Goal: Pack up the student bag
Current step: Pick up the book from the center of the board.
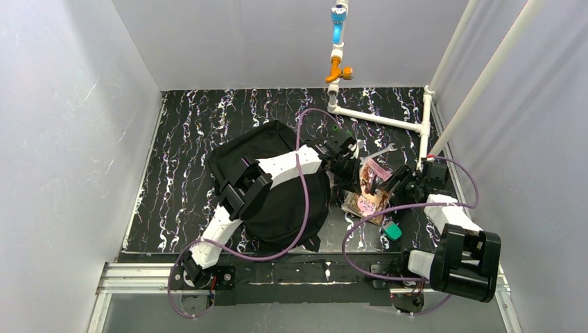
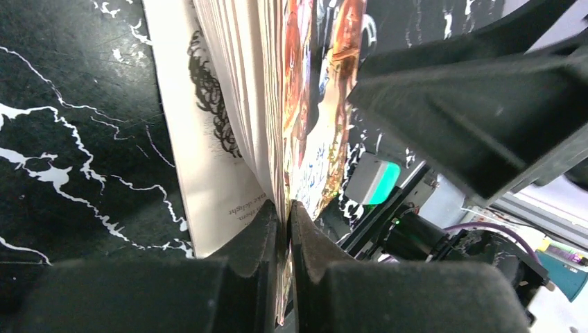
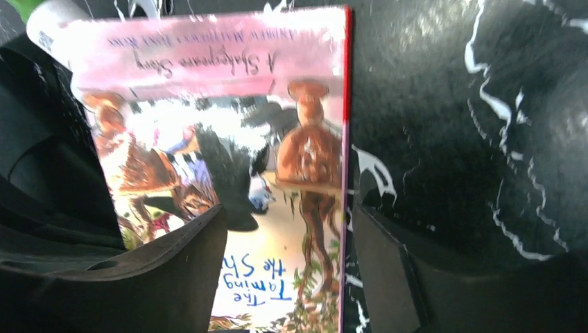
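A picture book (image 3: pixel 229 139) with a pink title band and a red spine edge shows against the black counter (image 3: pixel 471 139) with white veins. The right gripper (image 3: pixel 288 229) has its jaws apart: one finger covers part of the cover, and the other is just beside the red edge.

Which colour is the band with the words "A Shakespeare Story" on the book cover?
Pink; the book shows it best in the right wrist view.
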`<state>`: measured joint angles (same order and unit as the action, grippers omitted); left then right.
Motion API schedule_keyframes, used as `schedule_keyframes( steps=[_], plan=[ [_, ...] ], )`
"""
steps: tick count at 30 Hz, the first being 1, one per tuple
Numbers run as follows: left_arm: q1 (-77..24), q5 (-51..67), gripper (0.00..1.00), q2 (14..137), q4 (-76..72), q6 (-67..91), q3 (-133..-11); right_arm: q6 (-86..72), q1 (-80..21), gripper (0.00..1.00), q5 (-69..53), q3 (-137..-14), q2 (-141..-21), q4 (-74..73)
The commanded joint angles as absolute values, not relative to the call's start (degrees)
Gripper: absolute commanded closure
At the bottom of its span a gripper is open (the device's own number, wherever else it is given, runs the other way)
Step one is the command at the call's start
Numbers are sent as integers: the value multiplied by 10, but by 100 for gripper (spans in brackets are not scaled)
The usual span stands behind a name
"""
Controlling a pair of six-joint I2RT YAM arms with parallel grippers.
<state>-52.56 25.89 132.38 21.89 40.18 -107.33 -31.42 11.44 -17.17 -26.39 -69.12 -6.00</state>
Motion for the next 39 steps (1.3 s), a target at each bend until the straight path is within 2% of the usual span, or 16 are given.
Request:
schedule_keyframes(
  steps=[1, 7, 11, 13, 16, 21, 25, 28, 31, 32, 33, 34, 35, 37, 39],
  plan=[
    [-516, 243, 100, 1240, 217, 411, -1069, -270, 99, 23, -190, -284, -655, -175],
    [-491, 244, 100, 1159, 232, 425, -1041, -241, 95, 2, -204, -343, -603, -226],
    [-462, 255, 100, 1103, 223, 457, -1005, -292, 95, 2, -299, -348, -590, -192],
    [-443, 276, 100, 1080, 207, 477, -981, -363, 94, 2, -385, -328, -598, -119],
    [-428, 297, 100, 1048, 175, 500, -939, -528, 85, 2, -471, -261, -591, 75],
    [-418, 311, 100, 1013, 138, 524, -891, -692, 37, 2, -480, -232, -581, 281],
    [-416, 317, 100, 1003, 123, 533, -876, -754, 5, 2, -467, -241, -581, 351],
    [-417, 318, 100, 995, 124, 533, -870, -757, 0, 25, -458, -250, -578, 345],
    [-416, 300, 100, 980, 156, 511, -865, -705, 1, 53, -441, -276, -568, 249],
    [-416, 291, 97, 973, 172, 500, -863, -679, 1, 65, -436, -291, -565, 211],
    [-416, 282, 89, 965, 187, 489, -860, -639, 0, 77, -429, -308, -562, 173],
    [-415, 269, 75, 953, 204, 477, -853, -602, 0, 91, -419, -326, -559, 133],
    [-414, 255, 61, 943, 225, 466, -847, -562, 0, 99, -405, -359, -556, 84],
    [-412, 205, 43, 922, 284, 433, -837, -461, -7, 99, -361, -427, -556, -42],
    [-409, 132, 32, 897, 350, 401, -827, -372, -22, 99, -307, -491, -565, -152]
  ],
)
